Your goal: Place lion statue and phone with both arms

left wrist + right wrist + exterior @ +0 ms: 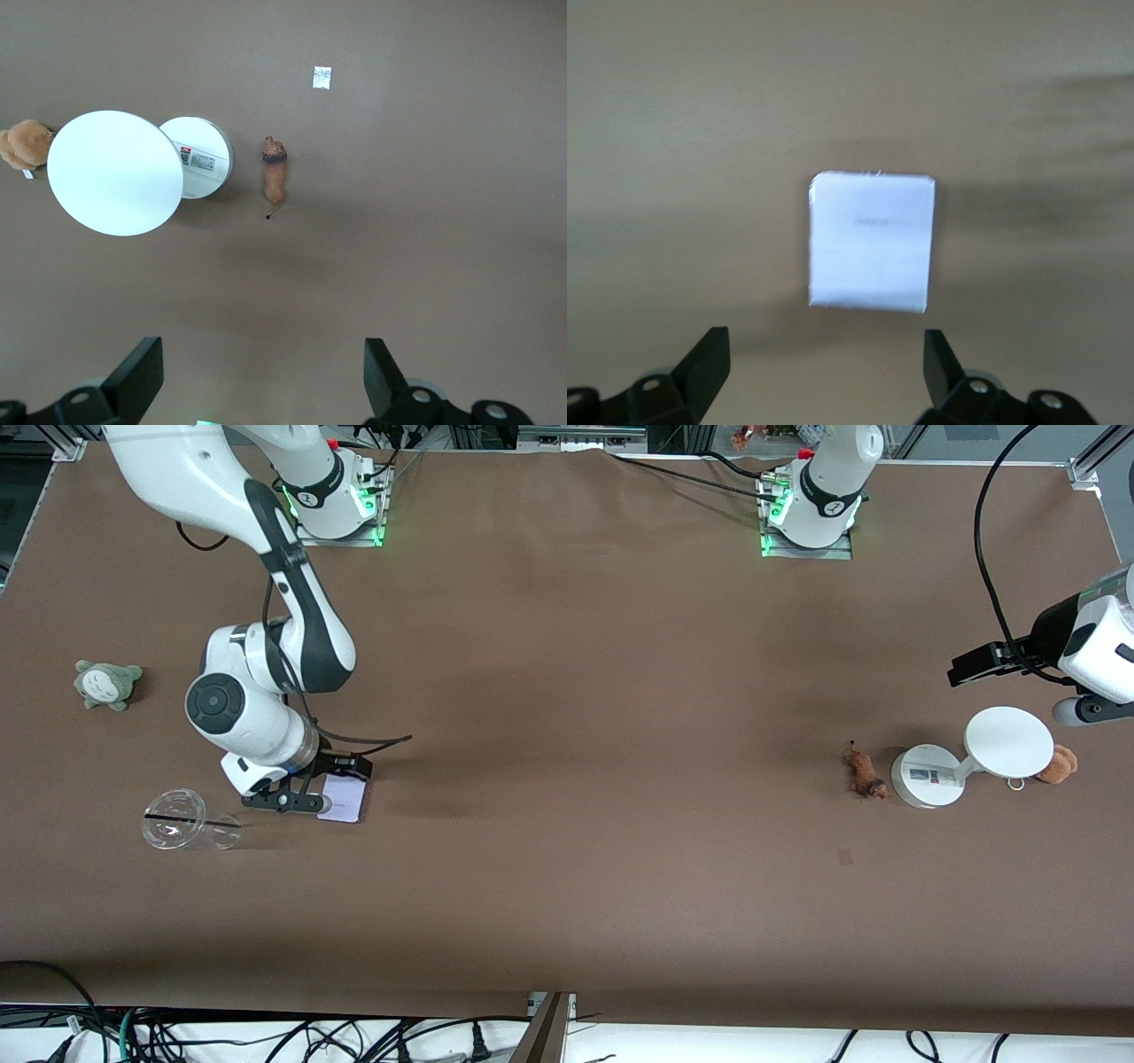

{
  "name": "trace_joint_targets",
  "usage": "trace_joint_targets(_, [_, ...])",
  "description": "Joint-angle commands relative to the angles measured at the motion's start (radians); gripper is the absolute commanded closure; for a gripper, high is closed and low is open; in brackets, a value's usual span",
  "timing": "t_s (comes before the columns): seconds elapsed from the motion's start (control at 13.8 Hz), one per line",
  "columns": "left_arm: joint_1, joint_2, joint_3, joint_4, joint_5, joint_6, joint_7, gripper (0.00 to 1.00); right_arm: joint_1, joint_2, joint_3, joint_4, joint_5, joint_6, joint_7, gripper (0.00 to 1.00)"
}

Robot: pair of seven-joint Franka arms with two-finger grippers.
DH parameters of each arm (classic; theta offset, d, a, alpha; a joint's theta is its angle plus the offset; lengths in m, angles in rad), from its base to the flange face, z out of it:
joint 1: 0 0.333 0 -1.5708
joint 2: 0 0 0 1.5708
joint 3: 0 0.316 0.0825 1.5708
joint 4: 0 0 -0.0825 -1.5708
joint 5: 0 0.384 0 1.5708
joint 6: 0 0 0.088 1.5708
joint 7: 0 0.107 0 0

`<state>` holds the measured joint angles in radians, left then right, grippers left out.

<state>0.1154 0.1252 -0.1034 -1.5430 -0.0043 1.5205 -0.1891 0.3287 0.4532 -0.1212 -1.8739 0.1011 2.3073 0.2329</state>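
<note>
Both pincers gape empty: right pincer (306,804) low, left pincer (261,376) raised high.

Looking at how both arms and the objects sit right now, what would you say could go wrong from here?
1. The lion statue lies close beside the white stand; the open left gripper, coming down from above, might knock the stand.
2. The phone lies flat under the open right gripper, with a clear cup lying nearby; a careless withdrawal could drag the phone or set the cup rolling.
</note>
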Motion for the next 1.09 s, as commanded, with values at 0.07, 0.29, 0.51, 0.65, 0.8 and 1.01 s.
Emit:
trace_joint_targets(0.07, [-0.005,0.039,0.004,0.080,-0.011,-0.039,0.017,0.00,-0.003,-0.123,0.034,-0.019,0.012,-0.126,0.036,0.01])
trace_joint_targets(0.29, [-0.005,0.039,0.005,0.080,-0.011,-0.040,0.016,0.00,-0.003,-0.229,0.038,-0.022,0.011,-0.268,0.052,0.01])
trace_joint_targets(0.51, [-0.005,0.039,0.004,0.080,-0.014,-0.040,0.016,0.00,-0.002,-0.387,0.040,-0.024,-0.006,-0.420,0.045,0.01])
trace_joint_targets(0.65, [-0.005,0.039,0.004,0.080,-0.016,-0.040,0.017,0.00,-0.003,-0.483,0.040,-0.024,-0.011,-0.515,0.045,0.01])
trace_joint_targets(0.8, [-0.005,0.039,0.005,0.080,-0.016,-0.040,0.016,0.00,-0.003,-0.557,0.038,-0.021,-0.030,-0.581,0.040,0.00])
trace_joint_targets(1.01, [-0.005,0.039,0.005,0.081,-0.016,-0.040,0.016,0.00,-0.003,-0.620,0.037,0.021,-0.034,-0.699,0.042,0.01])
